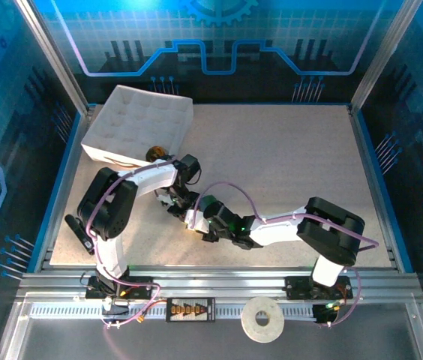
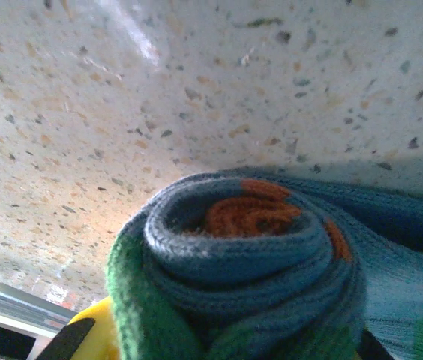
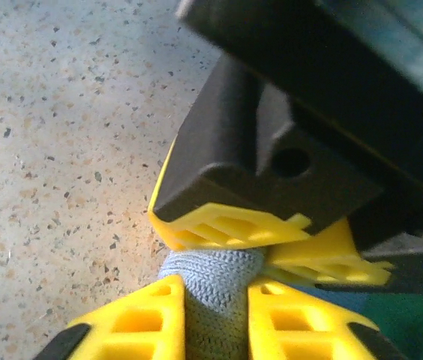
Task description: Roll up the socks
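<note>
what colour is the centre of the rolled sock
Orange at the core of the rolled sock, wrapped in blue-grey knit; the left wrist view shows it best.

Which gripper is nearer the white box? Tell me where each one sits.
Left. The left gripper sits just in front of the white box. The right gripper meets it from the side away from the box.

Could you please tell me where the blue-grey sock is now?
Rolled up, the blue-grey sock is held where the left gripper and right gripper meet, left of centre on the table in the top view, near the white box.
</note>
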